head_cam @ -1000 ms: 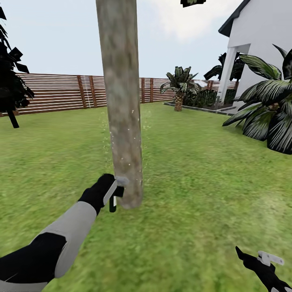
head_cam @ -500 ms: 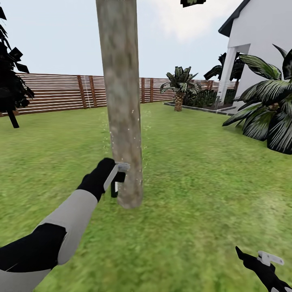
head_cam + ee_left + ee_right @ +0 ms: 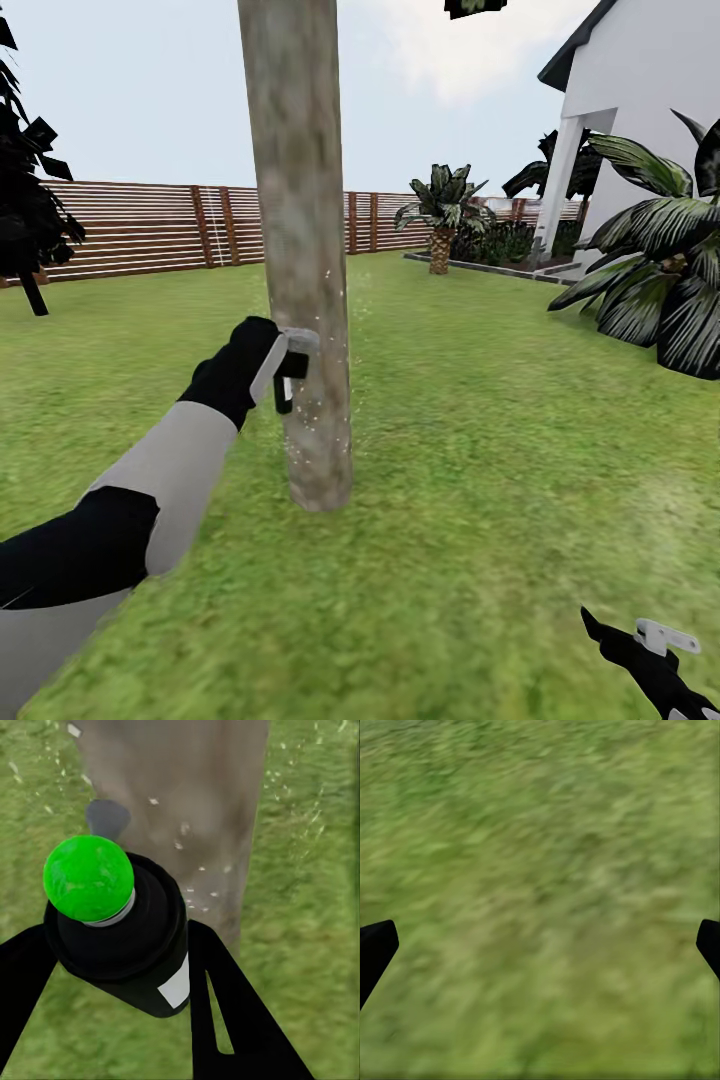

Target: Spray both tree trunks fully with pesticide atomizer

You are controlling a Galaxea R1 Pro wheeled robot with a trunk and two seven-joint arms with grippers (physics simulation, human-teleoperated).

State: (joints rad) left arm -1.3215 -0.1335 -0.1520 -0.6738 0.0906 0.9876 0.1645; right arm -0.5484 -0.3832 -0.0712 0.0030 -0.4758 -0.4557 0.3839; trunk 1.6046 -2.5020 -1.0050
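A thick mottled grey-brown tree trunk (image 3: 300, 250) rises from the grass straight ahead. My left gripper (image 3: 287, 362) is shut on the pesticide atomizer (image 3: 291, 372), holding it close against the trunk's left side at about a third of its visible height. In the left wrist view the atomizer (image 3: 120, 934) is a black cylinder with a green ball tip, clamped between the black fingers (image 3: 225, 1012) and facing the trunk (image 3: 187, 795). White flecks dot the bark and the air around it. Low at the right, my right gripper (image 3: 650, 645) hangs open over bare grass (image 3: 540, 870).
A brown slat fence (image 3: 150, 228) runs across the back. A white house (image 3: 650, 110) and broad-leaved plants (image 3: 660, 270) stand at the right, a small palm (image 3: 440, 215) behind, and a dark narrow tree (image 3: 25, 200) at the far left. Lawn (image 3: 480, 450) surrounds the trunk.
My left arm has risen along the trunk, carrying the atomizer from near the base to higher up. The right arm has stayed put.
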